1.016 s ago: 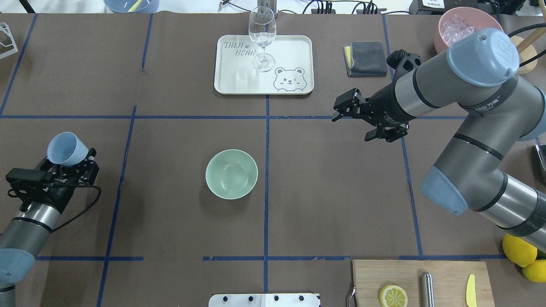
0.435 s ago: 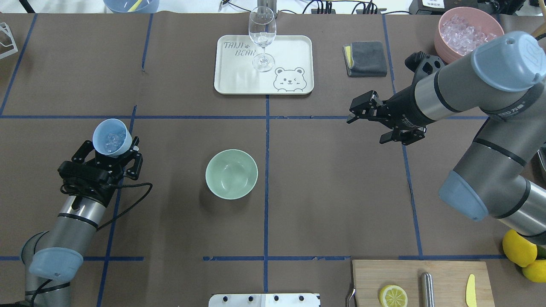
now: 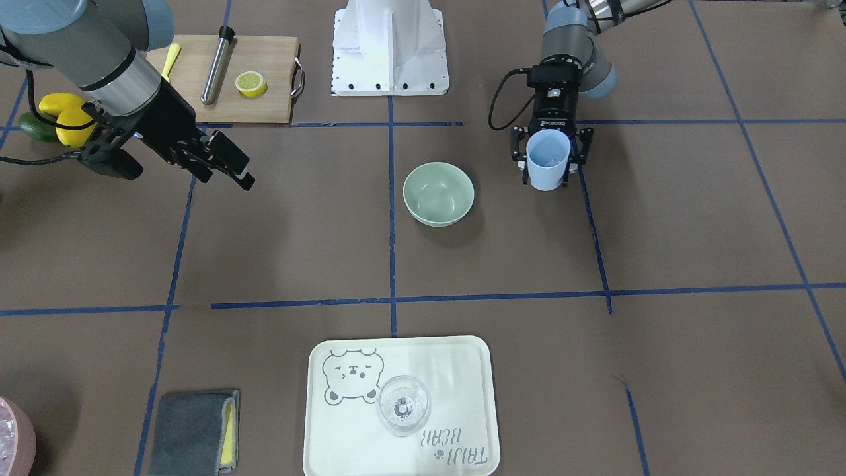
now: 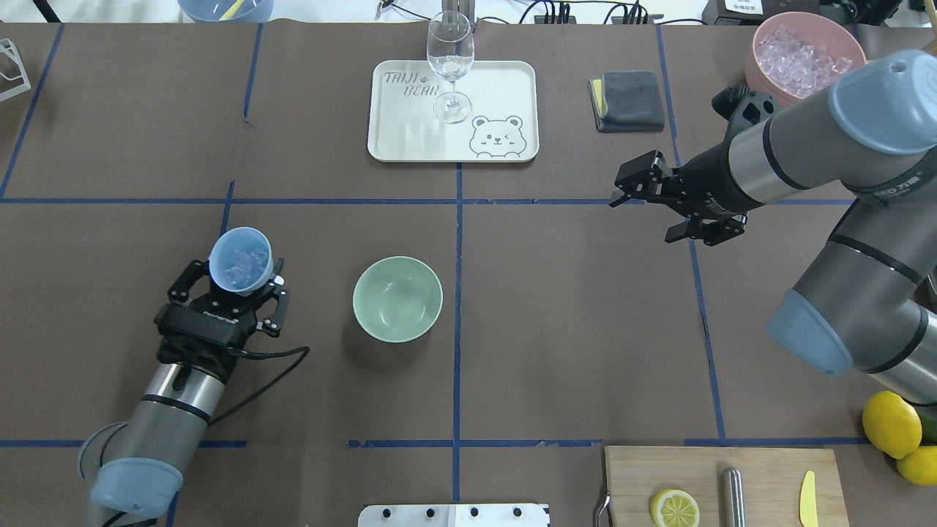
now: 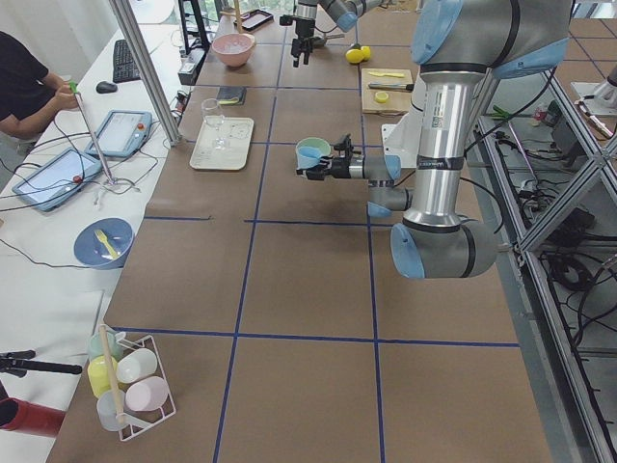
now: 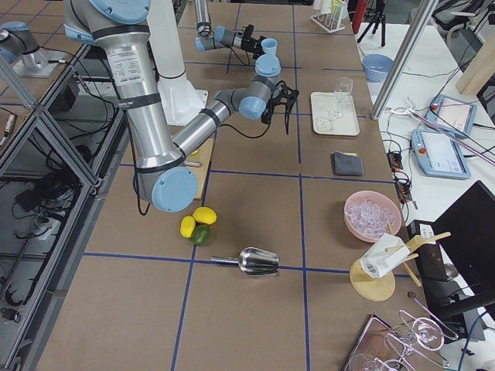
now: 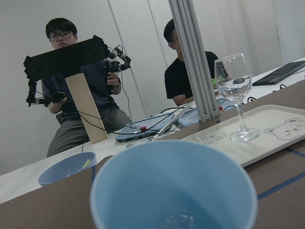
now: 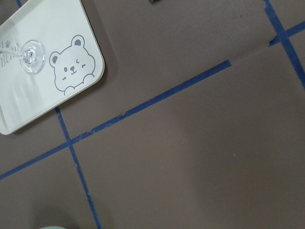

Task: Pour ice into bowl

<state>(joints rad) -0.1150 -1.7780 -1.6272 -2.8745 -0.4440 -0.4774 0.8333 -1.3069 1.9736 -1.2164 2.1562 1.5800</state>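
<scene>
My left gripper (image 4: 239, 284) is shut on a light blue cup (image 4: 241, 265) and holds it upright, left of the bowl and apart from it. Small clear ice cubes (image 4: 239, 258) lie in the cup; the left wrist view shows the cup (image 7: 174, 188) close up with ice (image 7: 177, 221) at its bottom. The mint-green bowl (image 4: 397, 298) stands empty at the table's middle and also shows in the front view (image 3: 438, 194). My right gripper (image 4: 644, 216) is open and empty, hovering far right of the bowl.
A white bear tray (image 4: 410, 139) with a wine glass (image 4: 449, 62) stands at the back. A grey cloth (image 4: 629, 100) and a pink container (image 4: 761, 73) of ice are at the back right. A cutting board (image 4: 761, 468) with a lemon half, and lemons (image 4: 890, 428), are at the front right.
My left arm has carried the cup right, closer to the bowl. My right arm has drawn back to the right, still open.
</scene>
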